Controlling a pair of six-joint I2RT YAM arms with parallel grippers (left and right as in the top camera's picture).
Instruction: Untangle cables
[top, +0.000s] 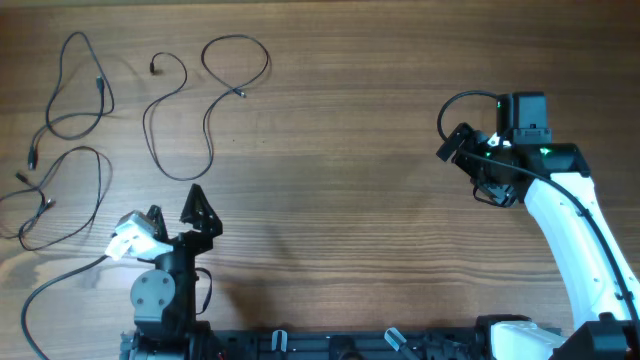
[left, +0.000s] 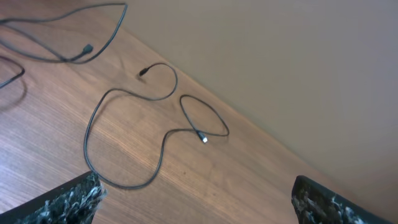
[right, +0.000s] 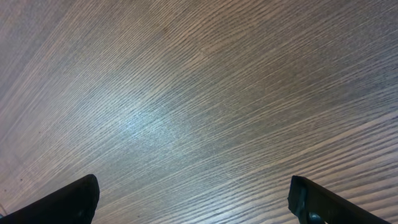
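Three thin black cables lie as separate strands on the wooden table's left side. One is a tall loop (top: 100, 83) at the far left, one is a loop (top: 101, 190) below it, and one is an S-shaped strand (top: 147, 130) to their right. My left gripper (top: 177, 212) hangs open just below the S-shaped strand and touches nothing. In the left wrist view that strand (left: 86, 140) curls ahead of the open left gripper (left: 196, 199), its plug end (left: 203, 138) in the middle. My right gripper (top: 470, 168) is open at the far right, and the right wrist view shows only bare wood past the open right gripper (right: 196, 199).
A thicker black cable (top: 60, 275) runs from the left gripper over the table's front left. The table's far edge (left: 249, 124) crosses the left wrist view diagonally, with a beige floor beyond. A second thin strand (left: 86, 48) lies at that view's upper left.
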